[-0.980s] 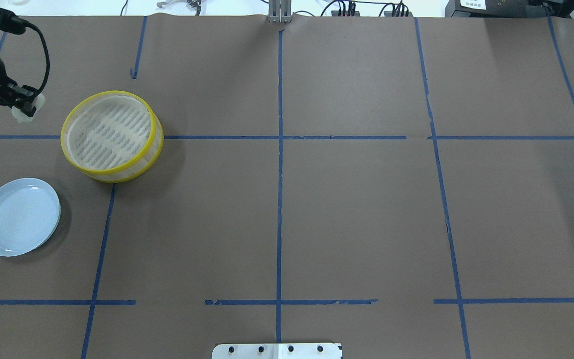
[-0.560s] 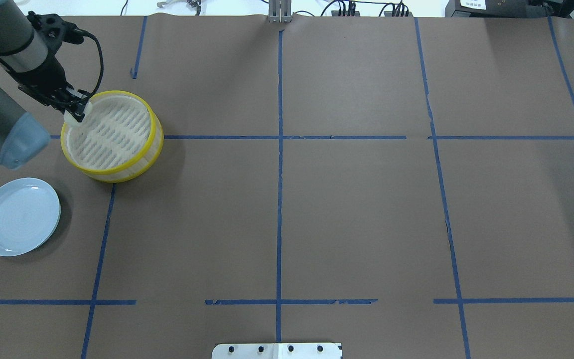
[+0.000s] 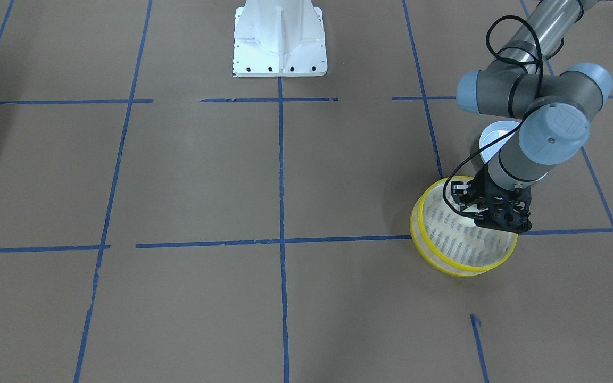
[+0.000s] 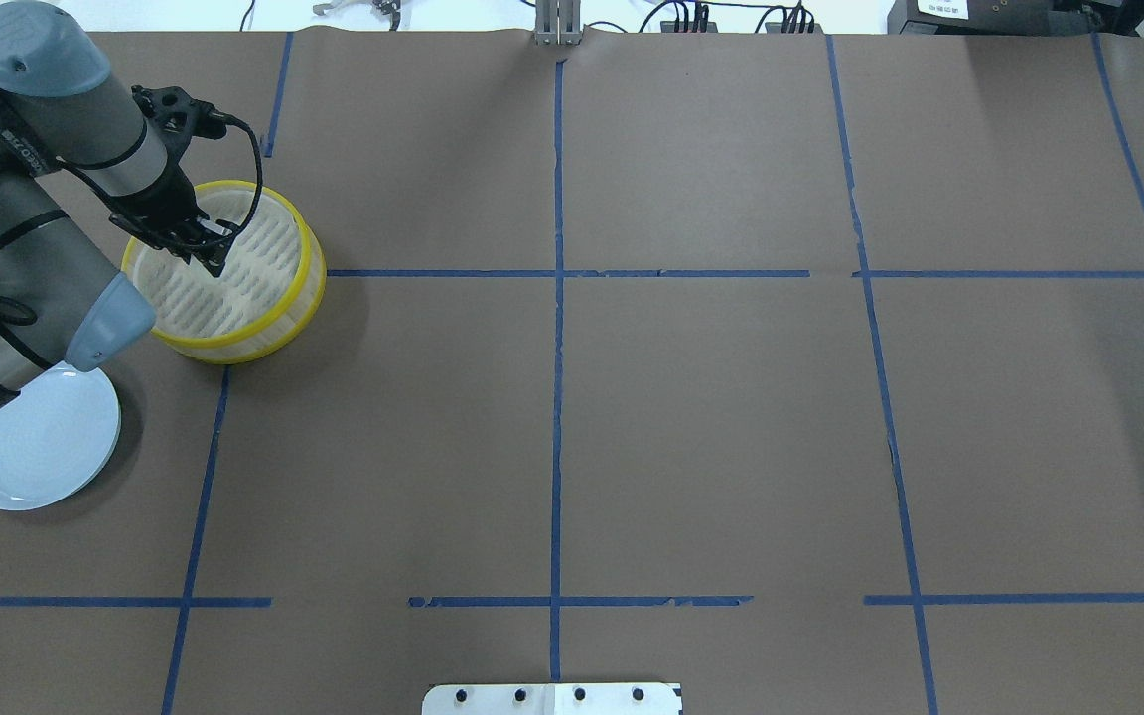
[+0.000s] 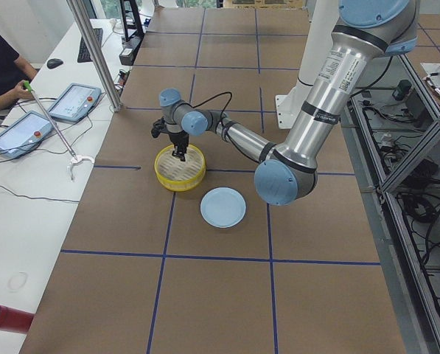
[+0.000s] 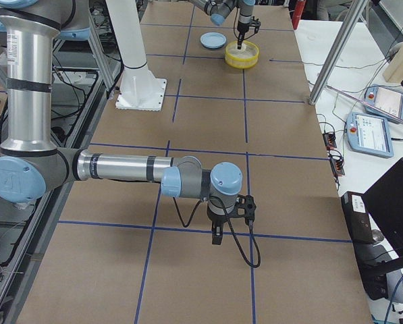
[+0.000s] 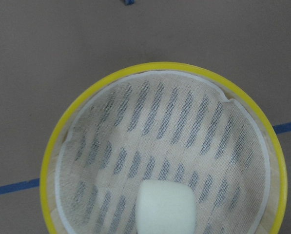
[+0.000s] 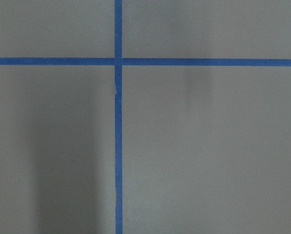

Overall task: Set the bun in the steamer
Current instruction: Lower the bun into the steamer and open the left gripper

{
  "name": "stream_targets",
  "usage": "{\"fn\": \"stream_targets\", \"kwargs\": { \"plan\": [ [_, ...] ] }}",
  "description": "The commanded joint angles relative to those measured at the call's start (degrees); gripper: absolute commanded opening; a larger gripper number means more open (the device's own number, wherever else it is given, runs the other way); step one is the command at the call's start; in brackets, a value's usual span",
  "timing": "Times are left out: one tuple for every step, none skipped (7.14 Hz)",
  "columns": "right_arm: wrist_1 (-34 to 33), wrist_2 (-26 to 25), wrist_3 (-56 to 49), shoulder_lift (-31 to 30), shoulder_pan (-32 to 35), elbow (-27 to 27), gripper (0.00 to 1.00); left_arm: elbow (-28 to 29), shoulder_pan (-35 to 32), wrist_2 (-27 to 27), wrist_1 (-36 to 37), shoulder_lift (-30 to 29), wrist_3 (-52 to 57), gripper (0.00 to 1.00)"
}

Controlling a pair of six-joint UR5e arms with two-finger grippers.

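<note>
The steamer (image 4: 306, 270) stands at the table's far left, with yellow rims and a slatted whitish base. My left gripper (image 4: 213, 255) hangs over its inside, near its left half, shut on the cream-white bun. The bun (image 7: 164, 208) shows in the left wrist view at the bottom centre, above the steamer's slatted base (image 7: 174, 131). In the front-facing view the gripper (image 3: 467, 213) sits about level with the steamer's rim (image 3: 445, 266). My right gripper (image 6: 217, 236) shows only in the exterior right view, pointing down over bare table; I cannot tell if it is open or shut.
A pale blue plate (image 4: 36, 447) lies near the table's left edge, in front of the steamer, partly under my left arm's elbow (image 4: 110, 323). The robot's white base (image 3: 280, 42) stands at the middle of the table's front edge. Blue tape lines grid the brown table cover.
My left gripper has carried the bun rightward, from beyond the steamer's left side, across its rim, to over its inside, and it now sits lower.
</note>
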Motion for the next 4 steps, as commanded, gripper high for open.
{"fn": "stream_targets", "kwargs": {
  "plan": [
    [0.0, 0.0, 0.0, 0.0, 0.0, 0.0, 1.0, 2.6, 0.4, 0.1, -2.6, -0.1, 0.0, 0.28],
    [0.0, 0.0, 0.0, 0.0, 0.1, 0.0, 1.0, 3.9, 0.5, 0.1, -4.3, -0.1, 0.0, 0.28],
    [0.0, 0.0, 0.0, 0.0, 0.1, 0.0, 1.0, 4.3, 0.5, 0.1, -5.1, -0.1, 0.0, 0.3],
    [0.0, 0.0, 0.0, 0.0, 0.1, 0.0, 1.0, 4.2, 0.5, 0.1, -5.1, -0.1, 0.0, 0.5]
  ]
}}
